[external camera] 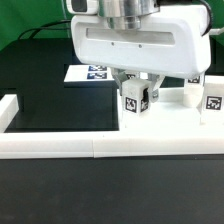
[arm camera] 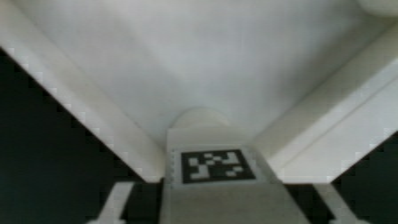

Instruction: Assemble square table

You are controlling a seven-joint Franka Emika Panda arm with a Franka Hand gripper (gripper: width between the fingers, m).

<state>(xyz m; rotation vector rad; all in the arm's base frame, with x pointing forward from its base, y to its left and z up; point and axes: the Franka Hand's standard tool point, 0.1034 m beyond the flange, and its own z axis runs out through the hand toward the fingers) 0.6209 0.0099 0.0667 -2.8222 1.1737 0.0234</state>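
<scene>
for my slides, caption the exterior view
Panda gripper closing around a tagged white leg block above the white square slab, another leg nearby.

Bench [external camera: 60, 190]: carries every part.
Border rail [external camera: 110, 146]: crosses the near side, turning back at the exterior view's left.
Square slab [external camera: 135, 45]: lies behind the rail, under the arm.
Marker board [external camera: 88, 73]: lies behind, left of the slab.
Leg block [external camera: 135, 100]: above the slab, between the jaws.
Other leg blocks [external camera: 213, 101]: at the exterior view's right, by the rail.
</scene>
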